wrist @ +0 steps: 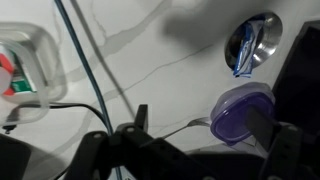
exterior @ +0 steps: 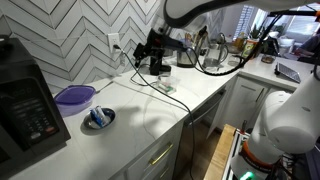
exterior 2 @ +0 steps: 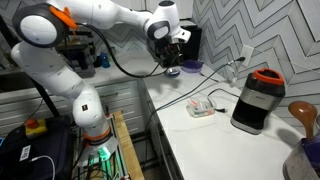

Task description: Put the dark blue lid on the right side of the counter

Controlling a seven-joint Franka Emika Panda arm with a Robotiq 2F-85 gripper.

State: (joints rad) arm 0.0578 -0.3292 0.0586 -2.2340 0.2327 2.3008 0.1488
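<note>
Toward the left middle of an exterior view, the dark blue lid (exterior: 75,96) sits on a plastic tub on the white surface (exterior: 195,95). It is just beside a grey dish (exterior: 100,118) and near a black microwave (exterior: 25,110). The hand (exterior: 153,62) hangs above the surface, right of the lid.

At upper centre of an exterior view, the hand (exterior 2: 173,62) hovers with the lid (exterior 2: 191,66) showing just right of it.

At the wrist view's lower right, the lid (wrist: 240,108) sits below the dish (wrist: 252,42). The hand (wrist: 200,135) has its fingers spread wide, gripping nothing.
</note>
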